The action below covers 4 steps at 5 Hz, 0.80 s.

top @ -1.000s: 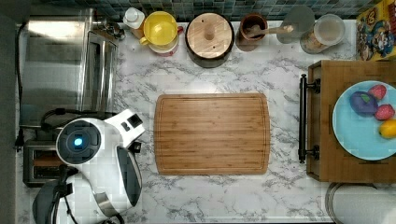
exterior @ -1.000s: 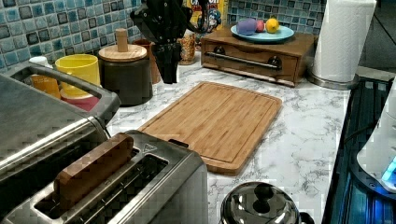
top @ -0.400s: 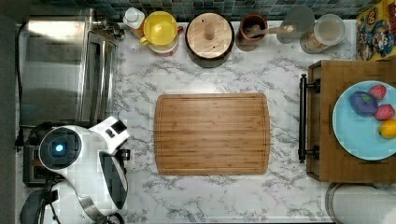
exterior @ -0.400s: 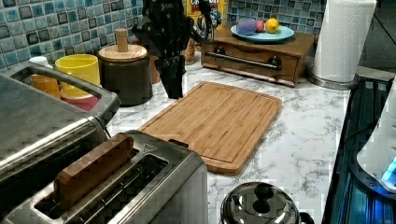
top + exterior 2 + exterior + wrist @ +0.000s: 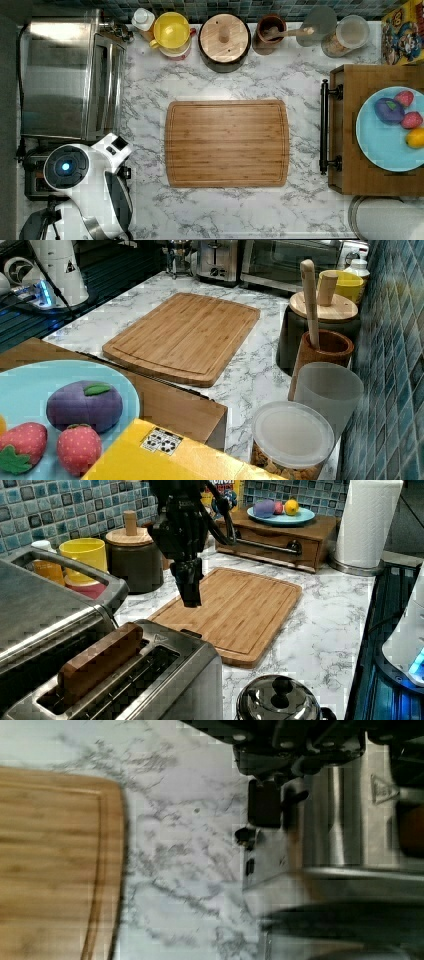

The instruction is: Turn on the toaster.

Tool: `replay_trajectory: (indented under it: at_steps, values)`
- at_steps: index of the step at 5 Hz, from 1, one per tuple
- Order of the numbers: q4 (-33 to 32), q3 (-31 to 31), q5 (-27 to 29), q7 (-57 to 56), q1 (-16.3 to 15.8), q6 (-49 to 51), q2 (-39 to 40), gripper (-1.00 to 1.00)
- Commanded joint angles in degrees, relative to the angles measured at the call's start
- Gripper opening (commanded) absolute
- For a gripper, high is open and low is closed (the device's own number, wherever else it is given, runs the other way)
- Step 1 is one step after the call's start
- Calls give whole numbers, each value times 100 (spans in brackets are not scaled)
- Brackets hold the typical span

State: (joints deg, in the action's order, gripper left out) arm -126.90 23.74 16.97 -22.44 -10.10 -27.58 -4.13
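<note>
Stainless steel forms the body of the toaster (image 5: 150,680), which is sitting at the lower left of the left view with a brown wooden slab standing in one of its two long slots. In the top view the toaster (image 5: 35,175) is lying at the lower left of the frame, largely covered by the white arm (image 5: 85,175); in the right view it (image 5: 216,260) is standing at the upper centre, its end face with black controls turned toward the camera. The wrist view is showing the toaster's steel end (image 5: 340,820) with a black lever (image 5: 264,804) and a small black knob just beside it.

The gripper (image 5: 191,587) is hanging dark and pointing downward above the gap between the toaster and the bamboo cutting board (image 5: 235,607) — whether its fingers are parted or closed cannot be told, and the wrist view does not settle it either.

Outward from the toaster: the larger toaster oven (image 5: 70,75) is standing next to it, at the top view's left; a shiny steel pot (image 5: 280,700) is sitting at the lower centre of the left view; the cutting board (image 5: 227,143) is occupying the middle of the marble counter (image 5: 300,210) — and a blue plate (image 5: 385,145) of toy fruit is resting on a wooden box at the top view's right.
</note>
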Motion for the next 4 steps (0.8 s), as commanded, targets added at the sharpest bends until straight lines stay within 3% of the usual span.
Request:
replay_trajectory:
  at_steps: [1, 3, 4]
  values:
    - [-216, 220, -144, -46, -153, -350, -135, -100]
    - [-107, 491, -527, 284, 46, -279, 246, -100]
    - [-121, 440, -561, 337, -23, -346, 313, -100]
